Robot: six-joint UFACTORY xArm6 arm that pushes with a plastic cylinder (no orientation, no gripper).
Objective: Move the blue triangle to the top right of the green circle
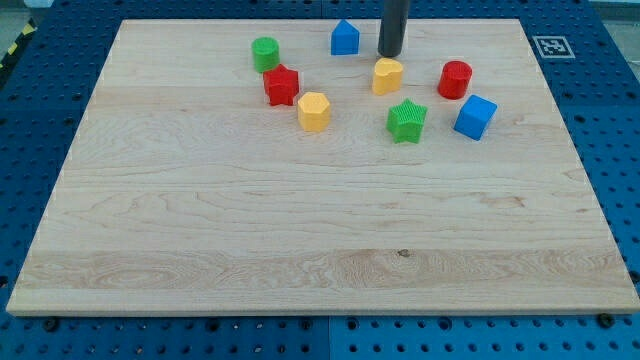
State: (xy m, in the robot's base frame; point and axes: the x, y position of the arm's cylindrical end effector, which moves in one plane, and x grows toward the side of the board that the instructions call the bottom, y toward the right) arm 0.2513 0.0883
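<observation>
The blue triangle (pixel 345 38) stands near the view's top edge of the wooden board (pixel 200 220). The green circle (pixel 265 53) stands to its left and slightly lower, a short gap between them. My tip (pixel 390 54) is down on the board just to the right of the blue triangle, apart from it, and right above the yellow heart-shaped block (pixel 387 76).
A red block (pixel 281 85) and a yellow hexagon (pixel 313 111) lie below the green circle. A green star (pixel 407 121), a red cylinder (pixel 455 79) and a blue cube (pixel 475 117) lie at the right. A marker tag (pixel 549 45) sits at the board's top right corner.
</observation>
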